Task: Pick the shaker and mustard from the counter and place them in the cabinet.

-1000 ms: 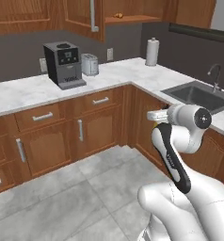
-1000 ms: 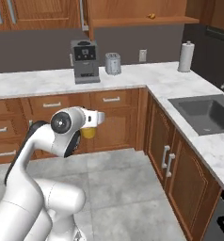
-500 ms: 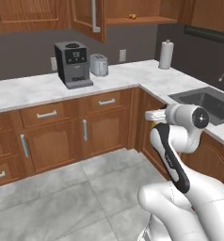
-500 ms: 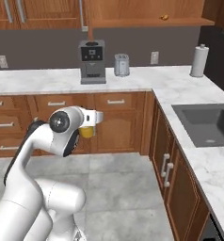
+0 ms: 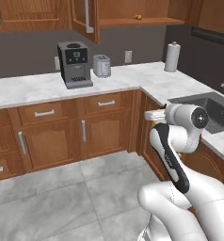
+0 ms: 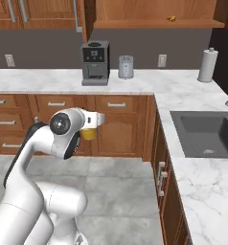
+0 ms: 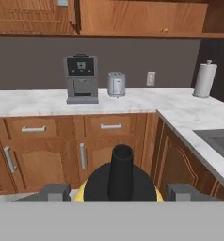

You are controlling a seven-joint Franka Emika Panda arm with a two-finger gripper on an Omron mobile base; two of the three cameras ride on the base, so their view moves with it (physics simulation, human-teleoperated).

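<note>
My gripper (image 7: pixel 116 193) is shut on the mustard (image 7: pixel 122 172). Its dark nozzle points up between the two fingers and its yellow body shows just beneath. From the base, the gripper (image 6: pixel 89 130) hangs at drawer height in front of the counter (image 6: pixel 53 86), a bit of the yellow mustard (image 6: pixel 88 136) showing under the hand. The gripper (image 5: pixel 154 116) is also in the left base view. The cabinet (image 6: pixel 154 23) is above the counter; its door (image 5: pixel 85 19) stands open and its wooden shelf (image 5: pixel 132 21) is exposed. The shaker is on the shelf.
A black coffee machine (image 5: pixel 74 63) and a silver toaster (image 5: pixel 102 66) stand on the counter below the cabinet. A paper-towel roll (image 5: pixel 172 56) is in the corner, a sink (image 6: pixel 207 134) to the right. The small orange shaker (image 6: pixel 171 18) lies on the shelf.
The whole picture has slid rightward, so the base has driven; the shift is small in the last half second. The arm keeps its pose, with the mustard still held.
</note>
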